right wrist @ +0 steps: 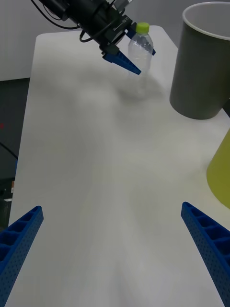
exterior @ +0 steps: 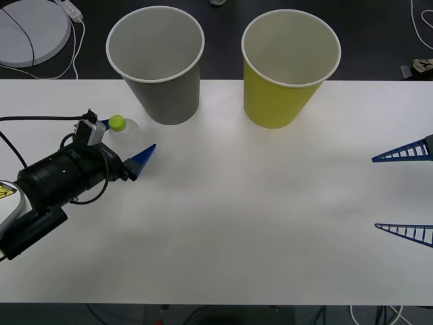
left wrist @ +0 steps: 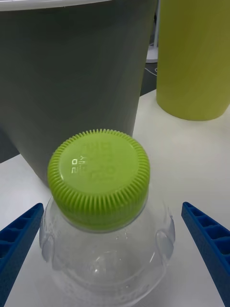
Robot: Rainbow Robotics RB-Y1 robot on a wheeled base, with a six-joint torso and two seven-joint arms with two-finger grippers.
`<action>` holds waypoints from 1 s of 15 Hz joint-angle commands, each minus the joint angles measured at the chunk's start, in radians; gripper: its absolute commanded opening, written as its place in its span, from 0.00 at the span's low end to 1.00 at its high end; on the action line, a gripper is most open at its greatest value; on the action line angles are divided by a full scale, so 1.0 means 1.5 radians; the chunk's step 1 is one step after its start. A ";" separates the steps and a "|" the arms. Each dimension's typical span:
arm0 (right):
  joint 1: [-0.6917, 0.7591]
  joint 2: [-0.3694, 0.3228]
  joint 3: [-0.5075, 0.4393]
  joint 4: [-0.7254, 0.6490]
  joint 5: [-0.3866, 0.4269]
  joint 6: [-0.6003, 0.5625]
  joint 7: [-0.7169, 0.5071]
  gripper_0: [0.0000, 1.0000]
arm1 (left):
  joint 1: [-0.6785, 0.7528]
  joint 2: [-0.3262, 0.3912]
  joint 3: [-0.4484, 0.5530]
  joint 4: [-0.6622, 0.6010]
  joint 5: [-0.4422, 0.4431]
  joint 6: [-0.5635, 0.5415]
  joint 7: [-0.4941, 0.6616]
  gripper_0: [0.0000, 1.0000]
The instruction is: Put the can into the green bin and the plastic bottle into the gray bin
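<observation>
Over on the left, the left hand (exterior: 128, 143) has its blue fingers spread wide, one on each side of the plastic bottle (exterior: 126, 128), which stands upright on the white tabletop (exterior: 257, 217) with its lime-green cap up. From the wrist camera the fingers sit apart from the clear body on both sides, so nothing is gripped yet. Just beyond the bottle, close by, stands the gray bin (exterior: 161, 68), upright and empty as far as I can see into it. Next along to the right is the green bin (exterior: 287, 68), also upright, with a bare gap of tabletop between the two. At the far right edge the right hand (exterior: 406, 193) waits with its fingers wide, holding nothing and well apart from both bins. I see no can anywhere on the tabletop.

The trouble I'd expect is with the bottle: it looks light and thin-walled, so if one finger touches before the other it could tip or skid toward the gray bin. A squeeze set high near the shoulder might let it slip out. And lifting it so near that bin, the arm could knock the wall and shift the bin.
</observation>
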 commanded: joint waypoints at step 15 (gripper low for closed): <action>0.000 0.000 0.000 0.000 0.000 0.000 0.000 1.00 | -0.013 -0.020 -0.003 0.007 -0.053 -0.001 0.024 0.00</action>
